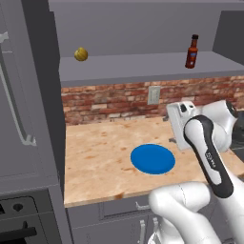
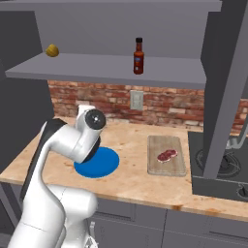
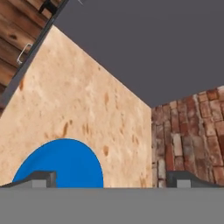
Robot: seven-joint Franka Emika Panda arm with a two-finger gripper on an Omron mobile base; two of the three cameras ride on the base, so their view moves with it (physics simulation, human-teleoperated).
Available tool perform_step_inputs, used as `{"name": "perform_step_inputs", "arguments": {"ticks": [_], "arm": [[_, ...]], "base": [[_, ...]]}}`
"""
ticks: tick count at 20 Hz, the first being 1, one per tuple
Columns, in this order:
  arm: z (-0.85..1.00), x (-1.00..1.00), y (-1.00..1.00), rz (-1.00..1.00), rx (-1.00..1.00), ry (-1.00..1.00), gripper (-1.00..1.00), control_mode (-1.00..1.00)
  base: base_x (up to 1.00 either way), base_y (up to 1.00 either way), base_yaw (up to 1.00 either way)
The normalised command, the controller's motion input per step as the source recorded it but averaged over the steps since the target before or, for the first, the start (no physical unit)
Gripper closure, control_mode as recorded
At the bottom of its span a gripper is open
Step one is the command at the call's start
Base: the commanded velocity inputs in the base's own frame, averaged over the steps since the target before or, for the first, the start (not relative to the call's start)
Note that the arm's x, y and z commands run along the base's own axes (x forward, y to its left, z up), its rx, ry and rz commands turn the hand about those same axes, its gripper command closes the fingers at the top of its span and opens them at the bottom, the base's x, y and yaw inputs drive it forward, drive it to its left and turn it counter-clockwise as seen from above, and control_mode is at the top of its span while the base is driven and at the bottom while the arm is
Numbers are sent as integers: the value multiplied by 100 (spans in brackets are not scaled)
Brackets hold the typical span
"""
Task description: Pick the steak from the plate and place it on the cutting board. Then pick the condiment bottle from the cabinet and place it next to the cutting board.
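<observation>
A small raw red-pink steak (image 2: 167, 155) with white marbling is lying on the light brown wooden cutting board (image 2: 167, 167), so the first half of the job looks done. The flat round bright blue plate (image 2: 104, 167) is sitting bare on the speckled tan counter (image 2: 131, 181), well apart from the board and on the side away from the dark stovetop (image 2: 220, 174).

The slim dark brown-red condiment bottle (image 2: 139, 56) with its black cap and orange-red label is standing upright on the wide shelf of the grey open-fronted cabinet (image 2: 111, 65), above the board and a little toward the plate side. A yellowish round fruit (image 2: 52, 50) is resting on the same shelf, far from the board at the shelf's other end.

The white arm's two-finger gripper (image 3: 111, 179) is hanging over the plate, jaws spread wide and holding nothing.

The bottle is judged to be the step in hand. Doing it well probably means rising clear of the shelf's front edge, coming at the bottle level from the front, and closing around its body below the neck so it does not tip.

Counted: one steak, one plate, one board, one bottle, one fruit, one cabinet.
</observation>
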Motion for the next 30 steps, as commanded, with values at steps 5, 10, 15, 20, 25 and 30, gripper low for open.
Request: {"name": "perform_step_inputs", "arguments": {"ticks": [5,10,15,20,25,30], "arm": [[10,-6,0,-5,7,0,-100,-100],[16,-2,0,-3,10,1,-100,-100],[17,0,0,-1,11,2,-100,-100],[10,0,-7,-4,13,6,-100,-100],[5,0,-18,-5,16,8,-100,-100],[0,0,-23,-5,15,8,-100,-100]], "base": [[0,0,0],[0,0,0],[0,0,0],[0,0,0],[0,0,0],[0,0,0]]}}
